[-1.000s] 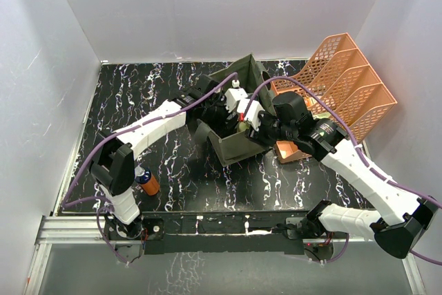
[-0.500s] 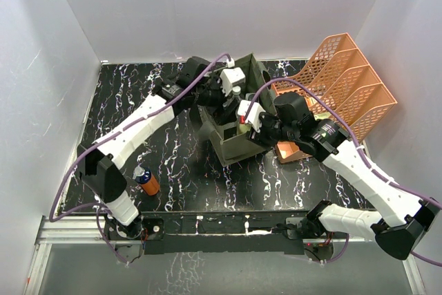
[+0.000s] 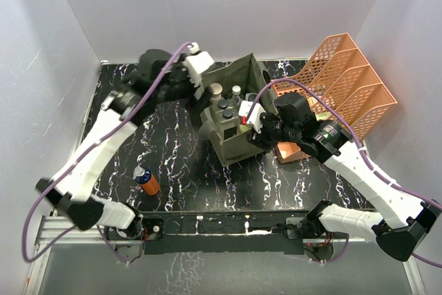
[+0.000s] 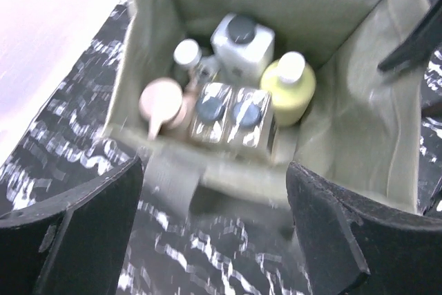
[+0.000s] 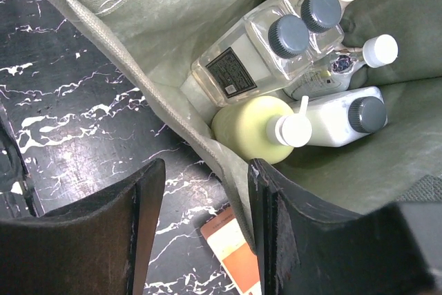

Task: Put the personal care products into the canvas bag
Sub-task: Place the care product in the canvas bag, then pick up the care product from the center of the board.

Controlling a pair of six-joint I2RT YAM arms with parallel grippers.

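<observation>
The olive canvas bag (image 3: pixel 233 148) stands open at mid-table. Inside it are a pale yellow bottle (image 5: pixel 252 126), a white bottle (image 5: pixel 331 121), two clear bottles with black caps (image 5: pixel 288 36) and a tan bottle with a beige cap (image 4: pixel 160 101). An orange bottle with a blue-white top (image 3: pixel 146 180) stands alone on the table at the left. My left gripper (image 3: pixel 198 88) hangs open and empty beside the bag's left side (image 4: pixel 214 240). My right gripper (image 5: pixel 200 233) is open astride the bag's front wall; the fabric lies against one finger only.
An orange lattice tray organizer (image 3: pixel 349 81) stands at the back right. Its front corner lies on the table just outside the bag's right wall. White walls close in the black marbled table (image 3: pixel 173 164).
My left arm has lifted out of the bag and pulled back to the upper left, its jaws opening wider. The right gripper's jaws have widened at the bag's wall.
</observation>
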